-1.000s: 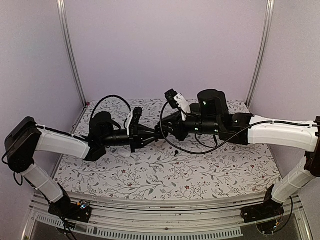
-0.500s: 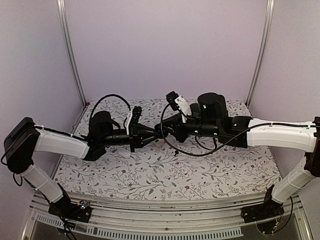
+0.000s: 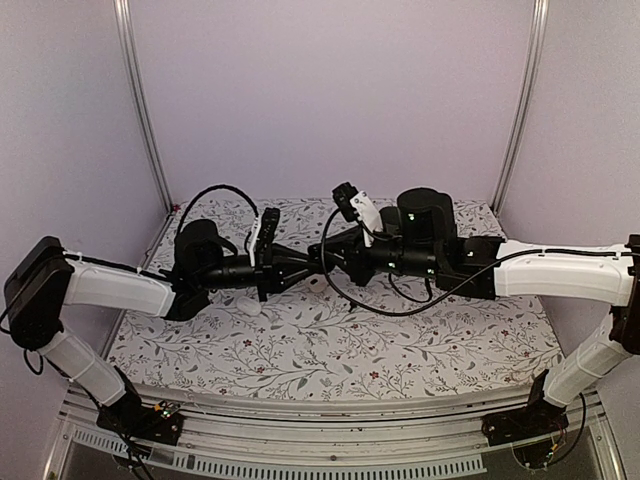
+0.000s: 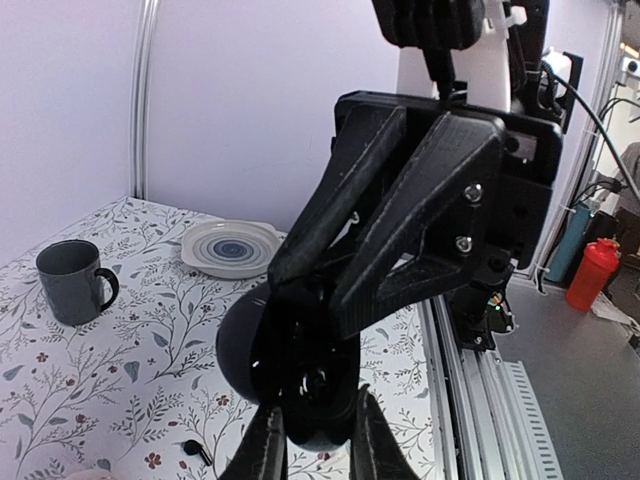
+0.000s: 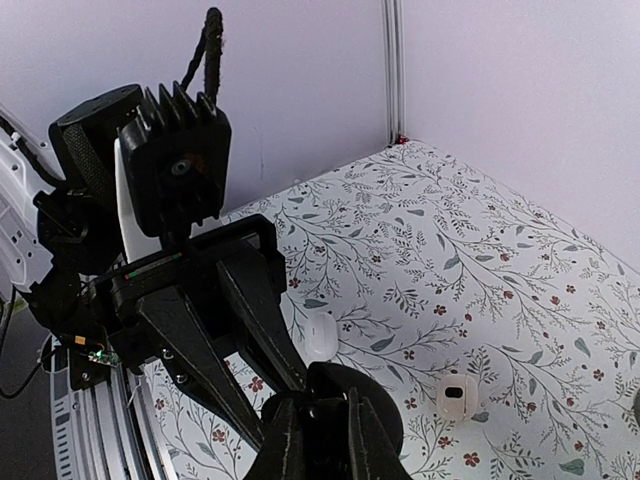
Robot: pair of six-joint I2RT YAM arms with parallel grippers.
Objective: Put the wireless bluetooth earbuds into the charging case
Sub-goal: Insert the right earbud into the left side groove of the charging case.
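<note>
Glossy black rounded charging case [image 4: 250,350] pinched midair by both left gripper [image 4: 316,425] and right gripper [image 5: 320,420] (matte angular plastic).

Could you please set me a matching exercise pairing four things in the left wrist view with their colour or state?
Things:
1. mug
2. plate
3. charging case
4. bottle

Descriptions:
A. white with blue rings
B. red
C. glossy black, raised in mid-air
D. dark grey, upright, with a handle

Pairs: 1-D, 2-A, 3-C, 4-B.
</note>
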